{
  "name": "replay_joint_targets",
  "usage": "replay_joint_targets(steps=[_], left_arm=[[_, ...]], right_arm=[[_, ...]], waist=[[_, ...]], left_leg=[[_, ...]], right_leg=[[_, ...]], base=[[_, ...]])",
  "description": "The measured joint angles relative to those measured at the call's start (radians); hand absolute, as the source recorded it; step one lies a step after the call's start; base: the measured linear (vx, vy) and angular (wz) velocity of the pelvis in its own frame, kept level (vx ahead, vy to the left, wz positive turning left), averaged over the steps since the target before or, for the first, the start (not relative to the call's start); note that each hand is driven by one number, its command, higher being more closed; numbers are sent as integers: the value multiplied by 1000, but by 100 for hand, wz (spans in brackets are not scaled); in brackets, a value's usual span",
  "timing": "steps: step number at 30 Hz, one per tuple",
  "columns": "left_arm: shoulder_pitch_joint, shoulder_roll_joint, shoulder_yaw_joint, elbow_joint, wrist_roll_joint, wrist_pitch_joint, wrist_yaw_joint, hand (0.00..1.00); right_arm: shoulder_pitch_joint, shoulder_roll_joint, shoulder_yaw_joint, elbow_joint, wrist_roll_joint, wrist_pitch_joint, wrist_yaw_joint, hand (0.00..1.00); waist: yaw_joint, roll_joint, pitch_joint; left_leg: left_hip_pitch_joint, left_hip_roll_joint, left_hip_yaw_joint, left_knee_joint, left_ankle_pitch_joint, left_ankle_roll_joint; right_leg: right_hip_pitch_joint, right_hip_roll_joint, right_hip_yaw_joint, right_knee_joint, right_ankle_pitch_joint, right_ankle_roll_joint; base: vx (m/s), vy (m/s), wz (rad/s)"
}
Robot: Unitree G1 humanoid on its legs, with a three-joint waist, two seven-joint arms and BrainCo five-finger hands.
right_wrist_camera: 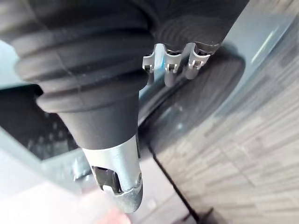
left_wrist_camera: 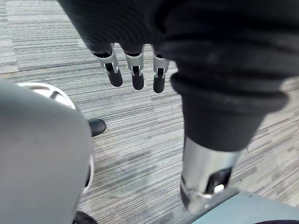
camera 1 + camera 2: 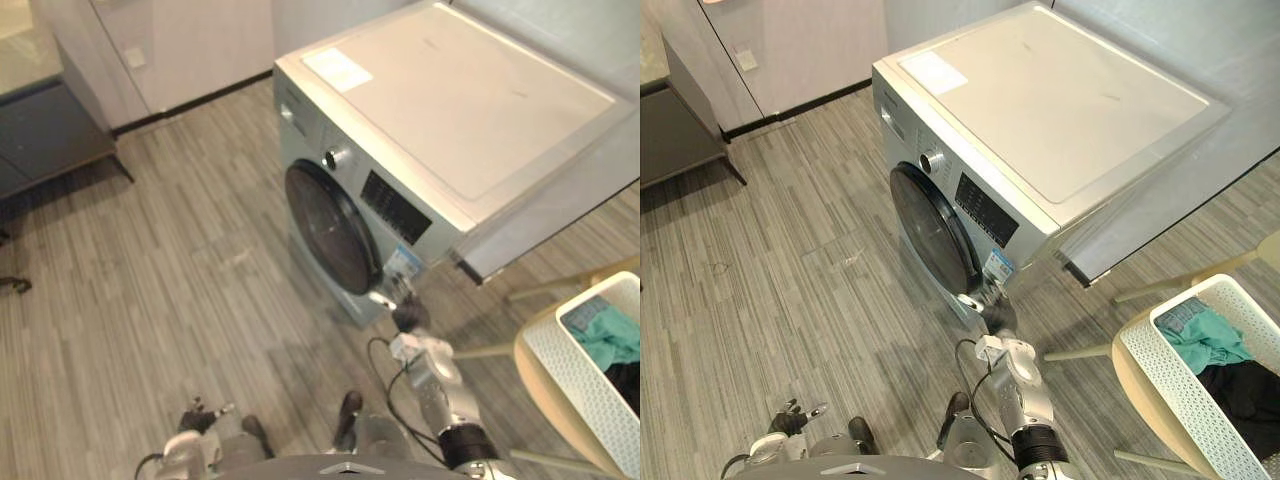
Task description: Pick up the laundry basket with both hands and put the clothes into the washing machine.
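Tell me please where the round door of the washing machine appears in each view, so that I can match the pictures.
Left eye view: round door near the centre, on the machine's front.
Right eye view: door a little left of centre.
Right wrist view: dark curve just past the right hand.
Left wrist view: left hand over wooden floor.
Shared landmark: the right hand by the door's lower edge.

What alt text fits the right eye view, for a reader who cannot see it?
A front-loading washing machine stands with its round door shut, and the right robot hand is at the door's lower edge. A white laundry basket of teal and black clothes sits at lower right; the left robot hand hangs low, empty.
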Motion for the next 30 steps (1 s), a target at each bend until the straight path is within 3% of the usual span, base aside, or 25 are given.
replay_joint_targets(steps=[2, 4, 6, 8, 9, 11, 12, 14, 16, 18, 19, 20, 23, 27, 30], left_arm=[[2, -3, 0, -7, -1, 0, 1, 0], [2, -2, 2, -7, -1, 0, 0, 0], [3, -3, 1, -10, 0, -5, -1, 0], [-3, -2, 1, -14, 0, -8, -2, 0], [-2, -4, 0, -31, 0, -10, -2, 0], [-1, -6, -7, -38, 1, -13, -1, 0], [-1, -2, -13, -39, -1, -14, -1, 0], [-1, 1, -18, -40, -1, -14, 0, 0], [3, 1, -17, -44, 0, -13, 5, 0], [7, -1, -22, -42, 2, -11, 6, 0], [12, -3, -38, -41, 2, -9, 8, 0], [3, 6, -40, -41, 3, -9, 8, 0], [-5, 36, -62, -49, 48, -10, 9, 0], [-6, 38, -82, -58, 61, -12, 27, 0], [-14, 40, -89, -81, 74, -15, 32, 0]], right_arm=[[-13, 5, 25, -45, 25, 4, 19, 0], [-29, 7, 46, -68, 31, 6, 30, 0], [-42, -8, 71, -82, 37, 6, 44, 0], [-57, -23, 100, -82, 39, 6, 41, 0], [-67, -32, 117, -82, 39, 6, 41, 0], [-92, -42, 141, -81, 38, 6, 40, 0], [-114, -42, 141, -73, 38, 6, 39, 0], [-140, -53, 140, -65, 36, 6, 29, 0], [-170, -69, 101, -17, 37, 6, -2, 0], [-186, -94, 67, 15, 36, 7, -15, 0], [-184, -117, 34, 15, 27, 8, -39, 0], [-182, -117, 5, 16, 22, 8, -46, 0], [-174, -118, -67, 0, -13, 7, -75, 0], [-221, -149, -119, -11, -123, 7, -111, 0], [-230, -182, -164, -36, -138, 4, -134, 0]], waist=[[22, -1, -1], [25, 1, 0], [32, 14, 5], [32, 21, 11], [39, 29, 17], [45, 50, 32], [44, 43, 41], [43, 50, 40], [40, 52, 42], [38, 64, 41], [31, 86, 39], [27, 67, 51], [10, 19, 58], [10, 21, 63], [8, 23, 98]], left_leg=[[3, 3, 9, -9, 4, -4], [-2, 5, 8, 1, 0, -3], [-53, 45, 6, 139, -68, -1], [-123, 78, -13, 306, -87, 2], [-165, 93, -63, 435, -79, 14], [-187, 91, -146, 529, -50, 25], [-230, 86, -181, 579, -32, 39], [-246, 85, -199, 533, -78, 51], [-224, 88, -222, 318, -85, 32], [-195, 89, -210, 171, -32, -3], [-165, 78, -209, 111, 51, -34], [-159, 61, -204, 111, 63, -38], [-144, -16, -164, 77, 60, -11], [-158, -73, -128, 61, 48, 28], [-204, -76, -138, 95, 36, 43]], right_leg=[[6, 13, 10, -30, 13, -1], [7, 12, 10, -36, 14, -1], [1, 14, 19, -21, -8, -2], [2, 6, 22, -7, -14, -2], [8, -1, 36, 12, -18, -5], [29, -8, 60, 26, -31, -1], [33, -19, 80, 7, -30, -4], [20, -24, 91, 5, -30, -5], [4, -32, 105, 17, -31, 1], [-30, -38, 117, 58, -43, 25], [-48, -45, 135, 101, -53, 53], [-51, -68, 144, 116, -46, 72], [-45, -129, 160, 70, -4, 119], [-41, -166, 181, -41, 86, 141], [-48, -171, 159, -61, 104, 142]], base=[[-31, -15, -12], [-17, 5, -3], [-24, 29, -7], [-22, 42, -10], [-19, 55, -29], [-8, 62, -34], [-2, 71, -22], [15, 49, -15], [51, 73, -13], [96, 223, -34], [133, 323, -36], [142, 334, -16], [91, 210, -2], [83, 170, -15], [5, 66, 13]])
